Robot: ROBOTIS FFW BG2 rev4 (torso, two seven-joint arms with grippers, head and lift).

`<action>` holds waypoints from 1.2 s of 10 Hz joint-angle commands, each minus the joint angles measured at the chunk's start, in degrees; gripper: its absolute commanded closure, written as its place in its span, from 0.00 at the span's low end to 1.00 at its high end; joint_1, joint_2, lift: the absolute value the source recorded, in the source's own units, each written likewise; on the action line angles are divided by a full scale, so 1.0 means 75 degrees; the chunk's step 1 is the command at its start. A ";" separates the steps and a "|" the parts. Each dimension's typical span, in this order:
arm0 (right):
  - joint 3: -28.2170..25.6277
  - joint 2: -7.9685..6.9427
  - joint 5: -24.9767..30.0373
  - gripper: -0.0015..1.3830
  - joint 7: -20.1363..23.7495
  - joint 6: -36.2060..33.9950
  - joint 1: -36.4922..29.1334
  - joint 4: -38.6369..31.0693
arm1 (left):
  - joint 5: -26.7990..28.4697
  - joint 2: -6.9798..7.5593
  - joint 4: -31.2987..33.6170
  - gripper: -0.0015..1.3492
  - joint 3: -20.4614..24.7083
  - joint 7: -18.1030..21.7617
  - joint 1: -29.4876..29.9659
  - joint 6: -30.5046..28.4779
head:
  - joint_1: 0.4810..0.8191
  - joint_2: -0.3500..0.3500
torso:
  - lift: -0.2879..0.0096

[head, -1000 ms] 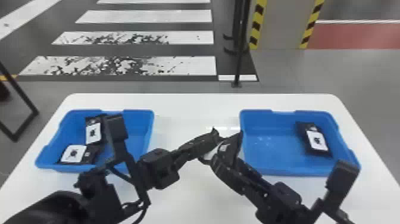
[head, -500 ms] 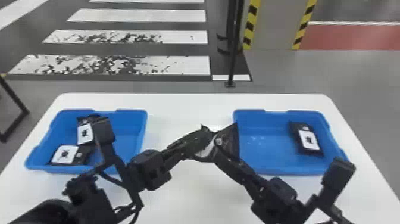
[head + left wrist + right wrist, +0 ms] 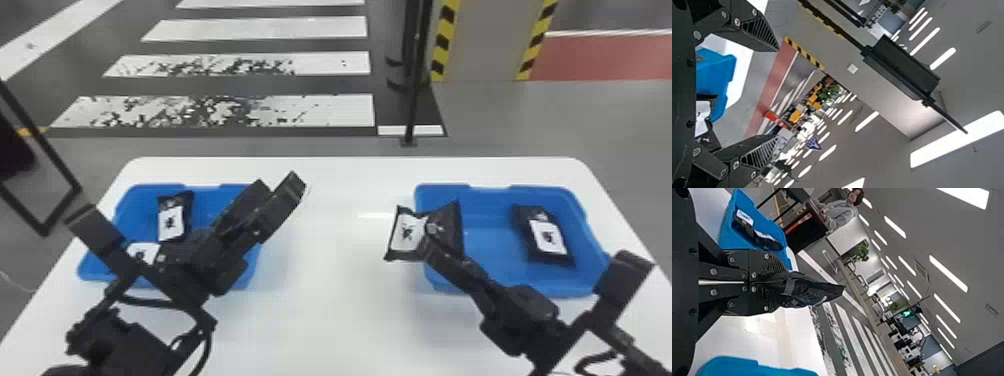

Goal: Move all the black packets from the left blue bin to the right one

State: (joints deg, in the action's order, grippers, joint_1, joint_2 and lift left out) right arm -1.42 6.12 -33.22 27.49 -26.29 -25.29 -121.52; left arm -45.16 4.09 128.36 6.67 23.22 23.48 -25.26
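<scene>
My left gripper (image 3: 287, 187) is over the right side of the left blue bin (image 3: 255, 272); in the left wrist view the left gripper (image 3: 777, 94) stands open, nothing between its fingers. Two black packets, one at the back (image 3: 171, 220) and one nearer (image 3: 143, 252) partly behind my left arm, lie in that bin. My right gripper (image 3: 431, 240) holds a black packet (image 3: 447, 225) over the left edge of the right blue bin (image 3: 505, 275). In the right wrist view the right gripper (image 3: 775, 283) is closed on that packet (image 3: 817, 291). Another black packet (image 3: 547, 237) lies in the right bin.
Both bins stand on a white table (image 3: 330, 320), with bare tabletop between them. A dark stand pole (image 3: 414, 90) rises beyond the table's back edge, and a black metal frame (image 3: 45, 160) stands off its left side.
The grippers, close together over the middle before, have separated. My left one has moved left and opened; the right has carried the packet rightward to the right bin's edge.
</scene>
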 commanded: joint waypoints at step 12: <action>-0.1547 0.0028 0.1656 0.07 -0.1063 0.0469 0.0991 0.1250 | 0.0202 -0.0311 0.1813 0.13 -0.0006 -0.0787 0.2644 0.2074 | 0.63 0.34 | 0.50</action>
State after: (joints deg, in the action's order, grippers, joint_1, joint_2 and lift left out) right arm -13.03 6.71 -21.05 19.54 -23.87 -16.70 -111.14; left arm -43.63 1.76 141.96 6.50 17.31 43.25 -9.63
